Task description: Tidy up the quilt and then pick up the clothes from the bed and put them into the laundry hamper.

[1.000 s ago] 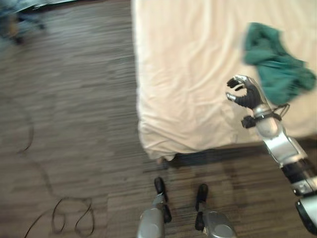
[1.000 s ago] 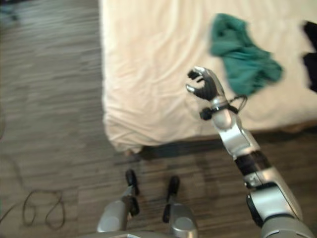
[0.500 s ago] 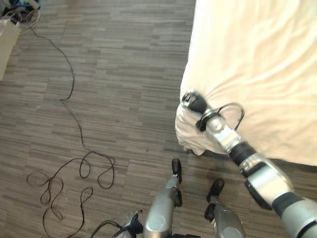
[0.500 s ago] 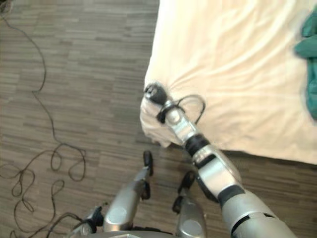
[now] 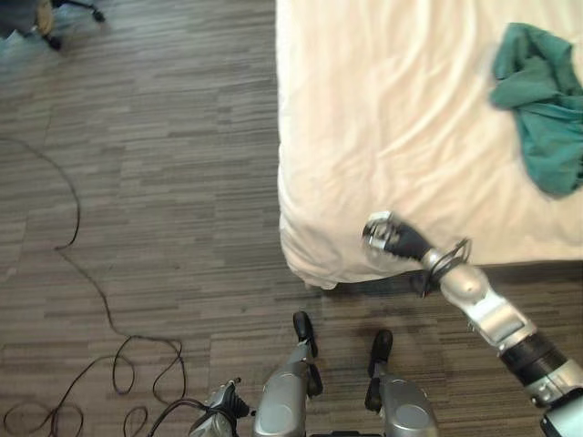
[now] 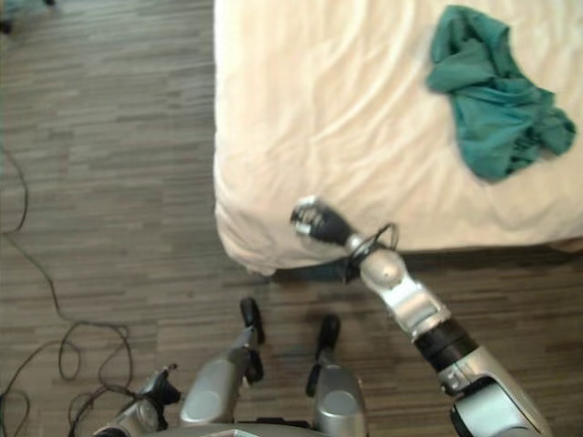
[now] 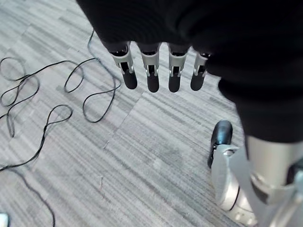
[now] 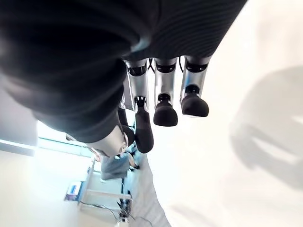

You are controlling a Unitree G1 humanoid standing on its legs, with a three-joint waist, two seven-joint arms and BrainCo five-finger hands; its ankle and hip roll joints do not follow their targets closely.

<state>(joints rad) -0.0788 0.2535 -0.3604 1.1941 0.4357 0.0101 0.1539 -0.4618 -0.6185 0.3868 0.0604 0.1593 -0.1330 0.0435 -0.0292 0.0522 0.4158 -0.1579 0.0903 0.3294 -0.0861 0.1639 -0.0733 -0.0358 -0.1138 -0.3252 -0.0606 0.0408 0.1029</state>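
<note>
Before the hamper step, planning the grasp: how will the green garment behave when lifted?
Probably floppy: the green garment lies crumpled in loose folds on the quilt. It looks thin, so likely light. It may drape and trail unevenly, since parts spread out sideways; a grasp near the bunched middle seems safest.

One cream quilt (image 5: 410,118) covers the one bed before me. On it I count one piece of clothing, a crumpled green garment (image 6: 496,96), lying near the far right of the cover. Two hands are mine: my right hand (image 5: 387,238) over the quilt's near corner, fingers (image 8: 165,111) curled nearly closed in its wrist view, and my left hand (image 7: 161,71) hanging above the wood-look floor (image 5: 137,182), fingers straight. One office chair base (image 5: 55,14) shows at the far left edge of the floor.
</note>
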